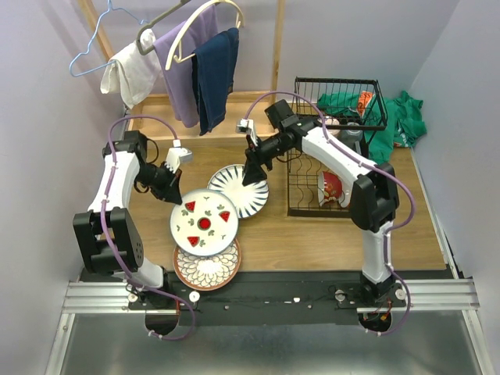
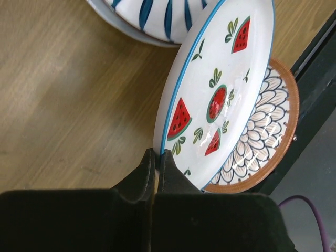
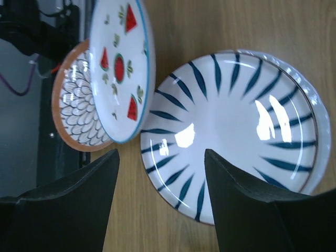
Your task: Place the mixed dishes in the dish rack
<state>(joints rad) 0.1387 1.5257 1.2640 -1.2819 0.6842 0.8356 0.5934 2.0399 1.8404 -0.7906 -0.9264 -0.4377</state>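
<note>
Left gripper (image 1: 173, 187): jaws pinched together on the 10 o'clock rim of the fruit plate (image 1: 205, 222). The left wrist view shows both fingers (image 2: 140, 176) clamped on the blue edge line.

Fruit plate is held tilted. Its 6 o'clock half overhangs the orange-rimmed plate (image 1: 207, 268), and its 1 o'clock edge overlaps the striped plate (image 1: 238, 190) rim. I can't tell whether it touches either plate.

Right gripper (image 1: 251, 175): jaws wide apart, nothing between them. It sits over the striped plate on its 1 o'clock side, fingertips towards the middle. The right wrist view has the fingers (image 3: 231, 189) straddling the rim section nearest the fruit plate (image 3: 119, 68). Contact with the plate can't be told.

Striped plate lies flat on the table (image 1: 312, 234), near centre.

Dish rack (image 1: 336, 148) is at 3 o'clock from the striped plate, with only a narrow strip of bare wood between plate rim and rack wire. A red-and-white piece (image 1: 332, 188) sits in the lower tier on the near side. The right forearm runs across the rack's left edge.

Open room:
- Bare wood from 9 to 12 o'clock of the left gripper, up to the table's back edge.
- A wide bare patch at 5 o'clock from the striped plate, in front of the rack.
- The orange-rimmed plate's 6 o'clock rim is right at the table's near edge.

Green cloth (image 1: 402, 117) is bunched behind the rack at 1 o'clock. Hanging clothes (image 1: 195, 70) are at 11 o'clock, well apart from both grippers.
</note>
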